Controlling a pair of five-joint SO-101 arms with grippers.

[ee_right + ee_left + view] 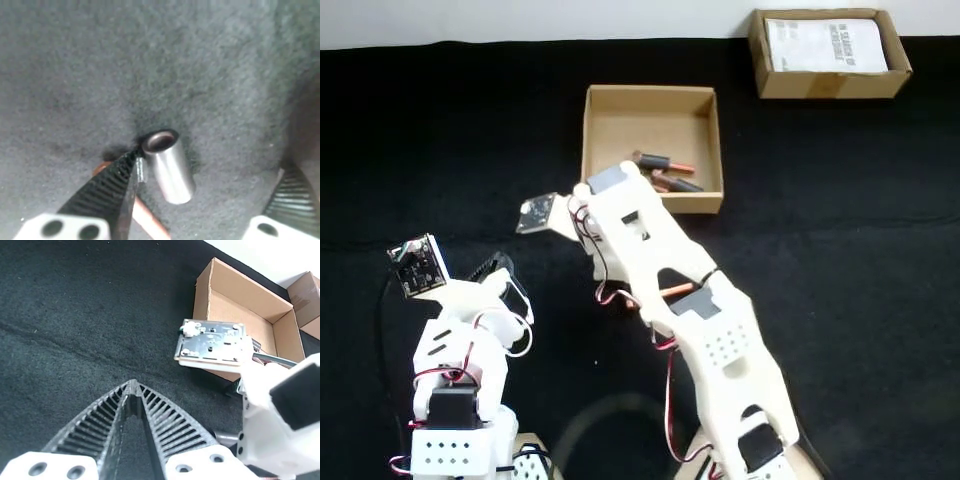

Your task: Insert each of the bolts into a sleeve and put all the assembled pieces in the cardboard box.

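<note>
1. Left gripper (131,386): fingers clenched tip to tip, grasping nothing. It is above the black mat (840,250), well in front of the cardboard box (650,122) and off to its left.
2. Right gripper (210,167): released, fingers spread, lowered over the mat near the box's front-left corner.
3. Sleeve (169,170): lies on its side on the mat between the right fingers. It is against or just beside one fingertip and well apart from the other.
4. Bolt (147,217): copper, lies beside the sleeve, partly under that same finger.
5. Assembled pieces (663,161): inside the box, near its front wall.
6. Second box (820,84): behind the cardboard box and to its right, holding a printed sheet (825,45).
</note>
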